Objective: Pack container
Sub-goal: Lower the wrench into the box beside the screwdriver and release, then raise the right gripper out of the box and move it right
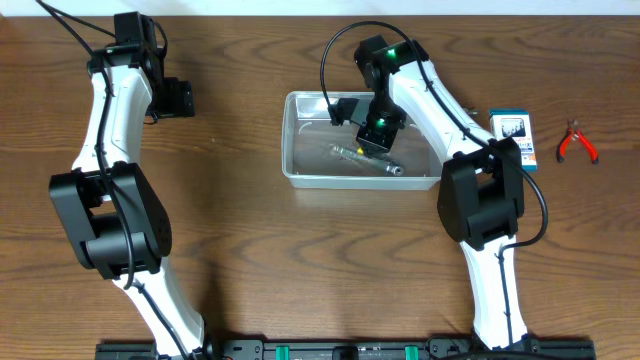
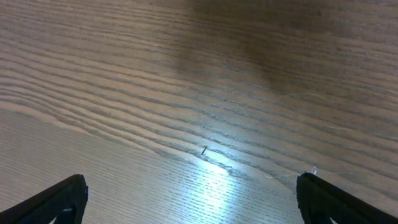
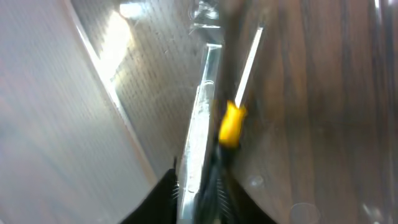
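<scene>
The container [image 1: 291,150], a clear plastic tub, stands at the table's middle right. My right gripper [image 1: 379,141] reaches down into it. In the right wrist view its jaws [image 3: 200,182] are narrow and press on a silver metal tool [image 3: 204,118] and a dark-handled tool with a yellow collar [image 3: 231,123] lying side by side. The picture is blurred. The tub's clear wall [image 3: 99,59] runs along the left. A silver tool [image 1: 366,159] shows on the tub floor from overhead. My left gripper [image 1: 183,99] hovers open over bare wood at the far left, its fingers [image 2: 62,199] wide apart.
A small blue-and-white box [image 1: 513,135] lies right of the tub, partly under the right arm. Red-handled pliers [image 1: 578,143] lie further right near the table's edge. Both arm bases stand at the front edge.
</scene>
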You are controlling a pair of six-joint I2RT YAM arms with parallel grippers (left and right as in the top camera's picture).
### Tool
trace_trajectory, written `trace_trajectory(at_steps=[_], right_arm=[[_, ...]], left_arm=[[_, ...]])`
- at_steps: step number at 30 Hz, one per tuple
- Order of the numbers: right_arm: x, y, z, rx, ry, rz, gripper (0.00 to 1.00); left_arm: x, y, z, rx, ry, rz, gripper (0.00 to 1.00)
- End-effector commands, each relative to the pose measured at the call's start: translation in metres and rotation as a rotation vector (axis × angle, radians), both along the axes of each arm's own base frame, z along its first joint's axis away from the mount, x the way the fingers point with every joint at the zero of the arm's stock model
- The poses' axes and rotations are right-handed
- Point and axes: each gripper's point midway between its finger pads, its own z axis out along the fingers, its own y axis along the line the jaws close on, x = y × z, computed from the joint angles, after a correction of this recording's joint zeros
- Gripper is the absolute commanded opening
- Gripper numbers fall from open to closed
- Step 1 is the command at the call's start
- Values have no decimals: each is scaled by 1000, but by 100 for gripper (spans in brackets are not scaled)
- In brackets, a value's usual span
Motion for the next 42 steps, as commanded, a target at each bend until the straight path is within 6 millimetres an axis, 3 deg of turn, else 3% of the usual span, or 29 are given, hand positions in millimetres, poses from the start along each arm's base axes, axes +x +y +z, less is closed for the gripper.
trace_trajectory(at_steps=[1, 3, 6, 11, 15, 20, 21, 27, 32, 42], right_arm=[[0, 2, -3, 6, 5, 8, 25], [1, 3, -4, 8, 0, 8, 26], [4, 4, -3, 12, -10, 3, 47], [14, 8, 11, 23, -43, -58, 54], [27, 13, 41, 47, -98, -114, 64], [45, 3, 94, 38, -199, -241, 97], [49, -2, 105, 28, -225, -280, 99], [63, -43, 168, 1, -363, -485, 99], [69, -79, 207, 28, -445, -677, 99], [50, -141, 281, 110, -570, -910, 99]], left_arm=[[-3, 3, -9, 10, 26, 7, 98], [-3, 3, -9, 10, 26, 7, 98], [-3, 3, -9, 10, 26, 7, 98], [-3, 3, -9, 10, 26, 7, 98], [-3, 3, -9, 10, 26, 7, 98], [-3, 3, -9, 10, 26, 7, 98], [-3, 3, -9, 10, 26, 7, 98], [-3, 3, -9, 10, 26, 7, 98], [-3, 3, -9, 10, 26, 7, 98], [-3, 3, -9, 10, 26, 7, 98]])
